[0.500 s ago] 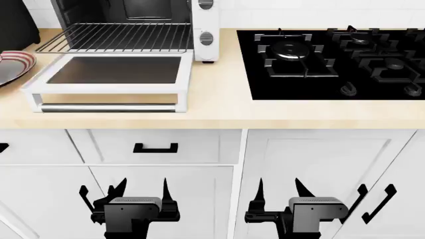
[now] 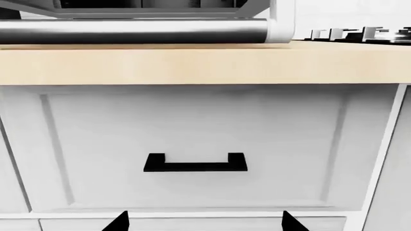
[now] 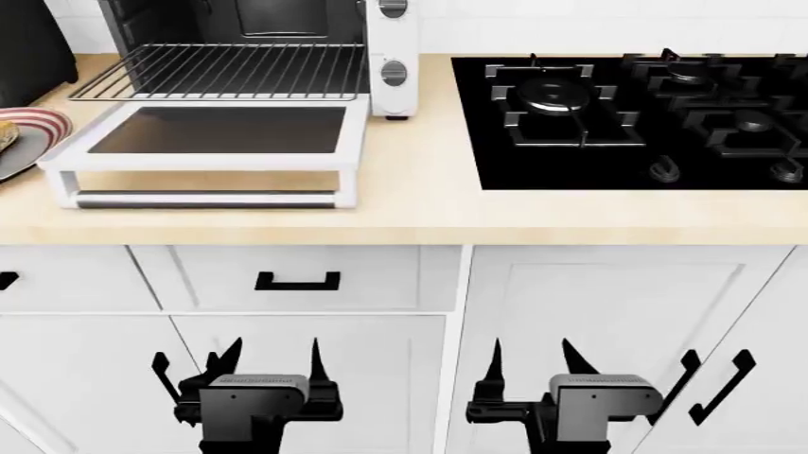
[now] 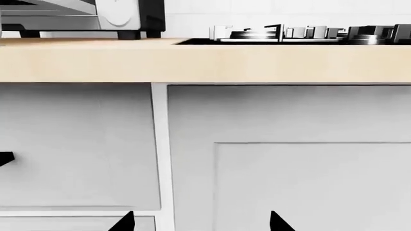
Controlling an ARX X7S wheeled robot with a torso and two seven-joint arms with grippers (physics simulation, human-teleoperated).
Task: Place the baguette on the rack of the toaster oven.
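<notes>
The toaster oven (image 3: 378,38) stands at the back left of the counter with its glass door (image 3: 215,132) dropped open. The silver wire rack (image 3: 221,71) is pulled out over the door and bare. A golden-brown end, seemingly the baguette (image 3: 6,138), lies on a red-rimmed plate (image 3: 36,123) at the left edge, mostly cut off. My left gripper (image 3: 271,355) and right gripper (image 3: 531,352) hang low in front of the cabinets, both open and empty. The left wrist view shows the left gripper (image 2: 204,221) facing a drawer; the right wrist view shows the right gripper (image 4: 200,221) facing a cabinet door.
A black gas hob (image 3: 631,113) fills the counter's right side. A black appliance (image 3: 26,47) stands at the back left corner. White drawers and doors with black handles (image 3: 297,281) lie below the wooden counter edge (image 3: 404,227). The oven door's steel handle (image 2: 128,31) overhangs near that edge.
The head view has shifted slightly, and the golden-brown end on the plate now shows at the left edge. Both grippers stay where they were, open.
</notes>
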